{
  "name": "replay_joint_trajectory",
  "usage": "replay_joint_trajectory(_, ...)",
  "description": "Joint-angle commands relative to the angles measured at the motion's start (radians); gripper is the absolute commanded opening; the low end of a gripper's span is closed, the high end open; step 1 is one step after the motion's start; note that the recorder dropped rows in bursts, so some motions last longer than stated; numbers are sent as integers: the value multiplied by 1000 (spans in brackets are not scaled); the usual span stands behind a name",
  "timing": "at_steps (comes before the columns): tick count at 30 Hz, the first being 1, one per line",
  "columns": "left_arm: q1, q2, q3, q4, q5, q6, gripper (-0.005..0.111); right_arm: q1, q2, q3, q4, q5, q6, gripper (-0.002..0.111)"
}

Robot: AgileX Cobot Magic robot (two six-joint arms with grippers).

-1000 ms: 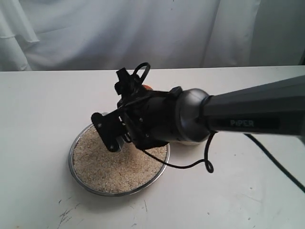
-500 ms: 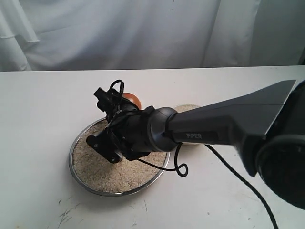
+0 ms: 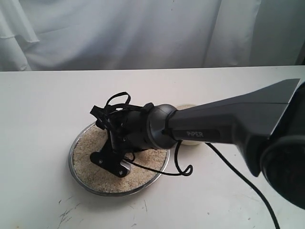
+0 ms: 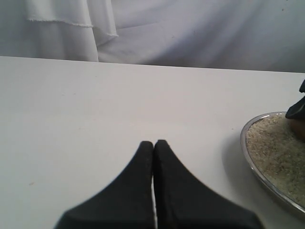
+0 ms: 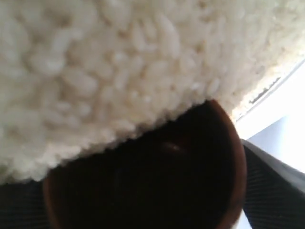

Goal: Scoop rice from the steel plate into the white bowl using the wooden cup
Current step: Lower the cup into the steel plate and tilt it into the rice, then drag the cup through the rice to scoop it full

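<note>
**Cup is down in the rice; the scoop is under way, the pour is not yet made**

You have the right gripper point(image 3: 113, 157) reached across the middle and lowered onto the steel plate point(image 3: 116, 193). Its fingers are clamped around the wooden cup point(image 5: 157, 176). The right wrist view shows the cup's dark mouth tipped against the rice point(image 5: 119, 71), with grains heaped along its rim. I judge this to be the digging part of a scoop: the cup is meeting the heap, but little has gone inside it so far.

The plate holds a broad, nearly full bed of rice, so plenty is left to move. The white bowl point(image 3: 193, 140) sits just beyond the plate on its right side, mostly hidden behind your right arm, and you cannot tell from here how much rice it holds. What remains is to fill the cup, lift it level, carry it over the bowl and tip it out.

Your left gripper point(image 4: 153, 143) is idle, its fingers pressed together on nothing. It hangs over bare table point(image 4: 71, 105), with the plate's edge off to one side.
</note>
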State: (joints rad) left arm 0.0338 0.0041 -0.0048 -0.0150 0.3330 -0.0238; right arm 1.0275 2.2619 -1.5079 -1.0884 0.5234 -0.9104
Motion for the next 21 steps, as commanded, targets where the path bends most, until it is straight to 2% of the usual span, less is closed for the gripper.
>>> replay_joint_trajectory(1,-3,-4,5,1,-14,0,0,14,16,11,215,-13,-103,0)
replay_joint_trajectory(6,-3,-4,5,1,-14,0,0,26,16,11,234,7,-104,0)
replay_joint_trajectory(13,-3,-4,5,1,-14,0,0,27,16,11,503,20,-210,0)
replay_joint_trajectory(21,-3,-4,5,1,-14,0,0,21,16,11,584,30,-216,0)
